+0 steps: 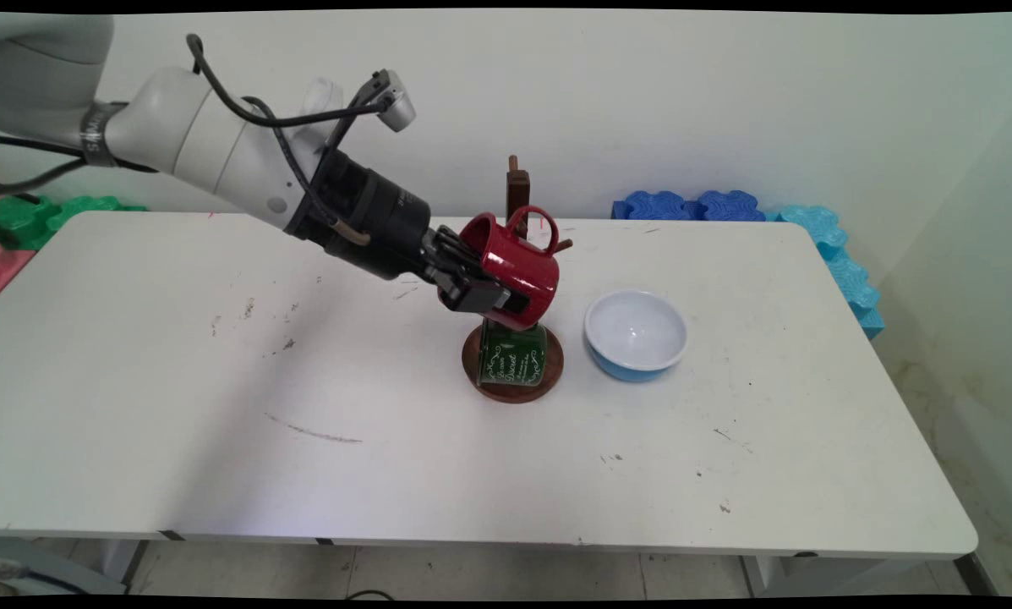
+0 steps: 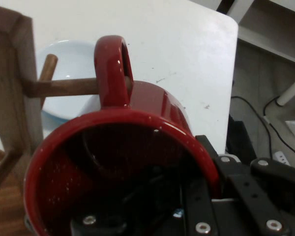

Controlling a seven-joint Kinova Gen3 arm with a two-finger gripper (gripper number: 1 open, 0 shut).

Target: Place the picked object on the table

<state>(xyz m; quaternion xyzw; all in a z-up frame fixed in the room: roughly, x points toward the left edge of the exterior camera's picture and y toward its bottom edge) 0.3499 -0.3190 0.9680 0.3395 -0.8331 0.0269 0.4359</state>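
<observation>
Claw: black 2-finger claw point(image 1: 482, 292) clamped on the rim wall of a glossy red enamel mug point(image 1: 514, 266), 1 finger inside the mouth, 1 outside.
Mug position: held tilted above the surface, mouth toward the arm; its loop handle point(image 2: 113, 71) is threaded over a wooden peg point(image 2: 64, 87).
Rack: dark wooden mug tree point(image 1: 517, 190) on a round base point(image 1: 552, 368); a dark green mug with white lettering point(image 1: 512, 355) sits low on it, just beneath the red one.
Handling judgement: keep the handle's loop in line with the peg; any twist would likely lever the post.
Nearby: pale blue bowl with white inside point(image 1: 636, 333) just beside the base.
Obstruction: green mug directly under the red mug limits downward room.
Surface: white surface point(image 1: 218, 406), scuffed.
</observation>
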